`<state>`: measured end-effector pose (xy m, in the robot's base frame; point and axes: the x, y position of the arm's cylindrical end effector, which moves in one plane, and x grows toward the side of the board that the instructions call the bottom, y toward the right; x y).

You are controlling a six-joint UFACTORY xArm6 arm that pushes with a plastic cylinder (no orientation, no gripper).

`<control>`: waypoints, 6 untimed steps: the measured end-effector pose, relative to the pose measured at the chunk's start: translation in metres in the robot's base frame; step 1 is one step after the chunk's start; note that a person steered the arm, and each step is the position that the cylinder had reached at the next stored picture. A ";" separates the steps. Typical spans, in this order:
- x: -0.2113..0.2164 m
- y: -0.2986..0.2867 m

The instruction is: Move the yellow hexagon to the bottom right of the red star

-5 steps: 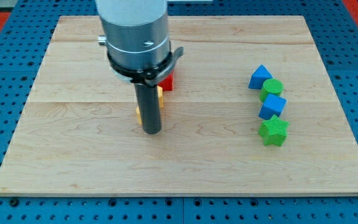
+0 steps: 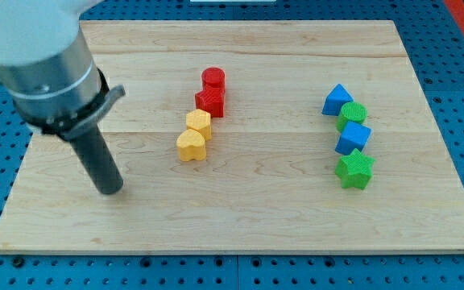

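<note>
The yellow hexagon (image 2: 199, 122) lies near the board's middle, touching the lower left of the red star (image 2: 210, 101). A yellow heart (image 2: 191, 146) sits just below the hexagon. A red cylinder (image 2: 213, 80) stands just above the star. My tip (image 2: 111, 190) rests on the board at the view's lower left, well to the left of the yellow blocks and touching none of them.
On the view's right stands a column of blocks: a blue triangle (image 2: 336, 100), a green cylinder (image 2: 353, 114), a blue cube (image 2: 353, 138) and a green star (image 2: 354, 171). The wooden board (image 2: 248, 209) lies on a blue pegboard.
My tip has moved left from in front of the yellow blocks to the board's lower left. The yellow and red blocks are uncovered now.
</note>
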<state>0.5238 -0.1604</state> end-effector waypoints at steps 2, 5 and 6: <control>-0.059 0.018; -0.076 0.137; -0.076 0.174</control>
